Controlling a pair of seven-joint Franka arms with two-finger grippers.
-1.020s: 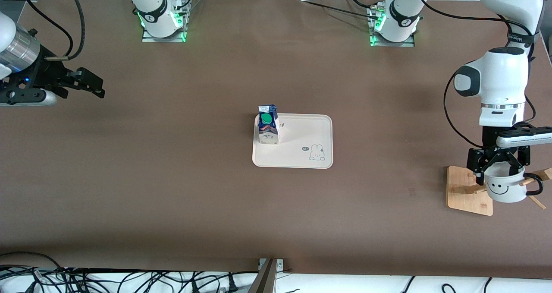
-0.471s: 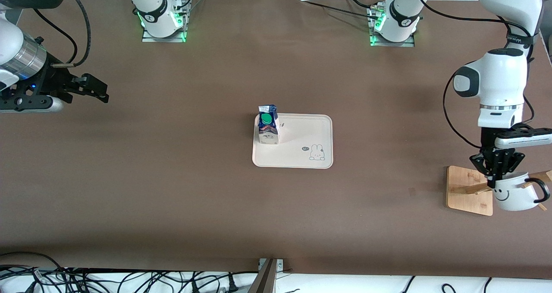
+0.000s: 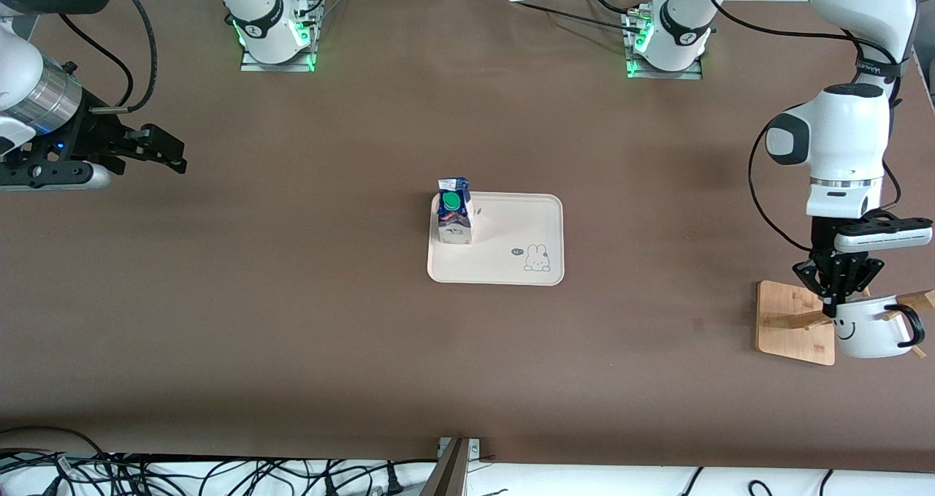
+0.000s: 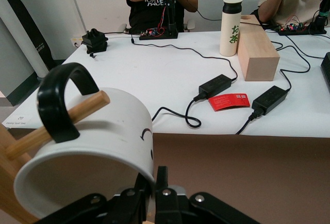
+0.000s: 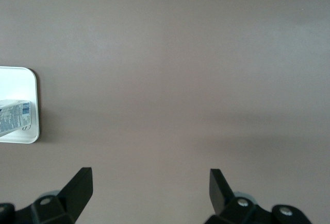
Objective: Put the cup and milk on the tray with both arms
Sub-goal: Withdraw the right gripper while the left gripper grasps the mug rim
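The white smiley cup (image 3: 871, 332) hangs tilted on a wooden peg (image 4: 56, 123) of the rack, the peg passing through its black handle (image 4: 62, 100). My left gripper (image 3: 833, 302) is over the rack and shut on the cup's rim (image 4: 149, 170), one finger inside and one outside. The milk (image 3: 454, 220) stands upright on the cream tray (image 3: 511, 258), at the tray's corner toward the right arm's end. My right gripper (image 3: 172, 156) hangs open and holds nothing, over bare table at the right arm's end. The right wrist view shows its fingertips (image 5: 80, 183) wide apart, with the tray's edge (image 5: 34, 105) and the milk (image 5: 13, 116) off to one side.
The square wooden rack base (image 3: 792, 321) sits near the table edge at the left arm's end. Brown tabletop (image 3: 292, 299) stretches between rack, tray and right gripper. Cables lie along the table's edge nearest the front camera (image 3: 182, 474).
My left gripper has shut on the cup's rim, and the cup has shifted and tilted on its peg. The right gripper has drifted slightly toward the tray.
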